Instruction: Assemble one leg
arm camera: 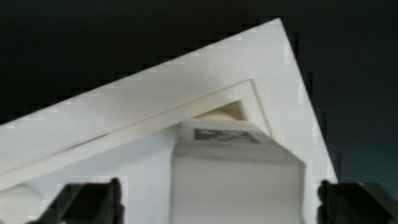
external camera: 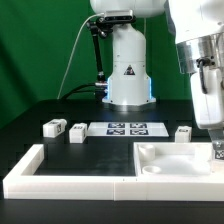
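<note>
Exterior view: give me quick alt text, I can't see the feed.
The gripper hangs low over the white tray at the exterior view's right. Behind lie three small legs and the marker board, on a black table.

You've got 3 loose legs on the table, 1 square tray part, 1 L-shaped border rail, 1 marker board, 1 gripper.

We see a glossy white arm base at upper centre, rounded, with a black triangular warning sticker, a blue glow at its foot and a black cable alongside. At right, the pale grey end effector; its dark fingertips show up close.
</note>
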